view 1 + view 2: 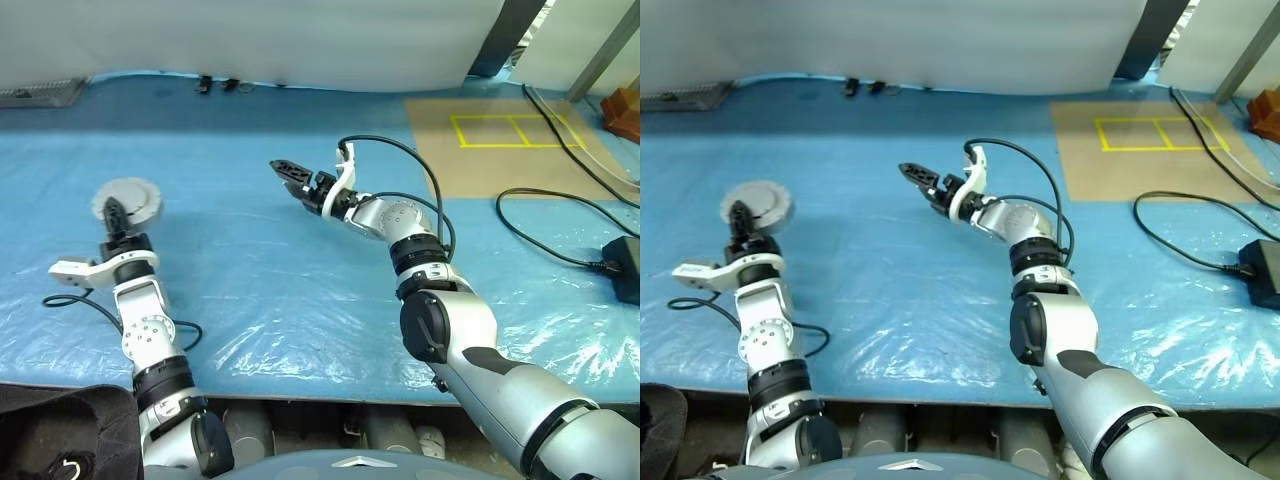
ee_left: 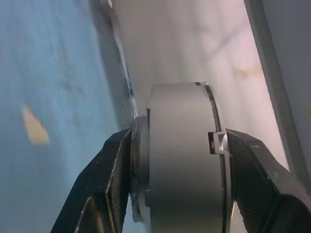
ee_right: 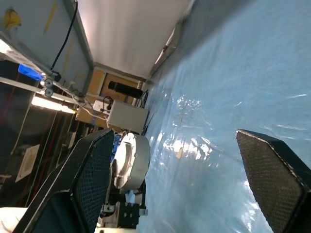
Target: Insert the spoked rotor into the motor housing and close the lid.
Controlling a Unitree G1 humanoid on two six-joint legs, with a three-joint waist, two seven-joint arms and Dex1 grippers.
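The left gripper (image 2: 177,145) is seen pinching a squat round silver puck, the motor housing (image 1: 130,200), its black fingers (image 2: 114,170) pressed against the two flat faces so that the grey rim stands edge-on between them. The lid appears to be on already, judging by the seam near one face, though the spoked rotor cannot be made out separately and is presumably enclosed. The housing is carried above the blue plastic sheet (image 1: 250,290), out on the robot's left. The right gripper (image 1: 290,180) is held spread wide and empty over the middle of the sheet, well apart from the housing, which shows beyond one of its fingers in the right wrist view. A slip is the main risk: smooth metal is clamped on flat faces by narrow pads, so a quick swing or tilt could let the puck rotate or drop. A loose lid could also be shaken off if it is not fully seated.
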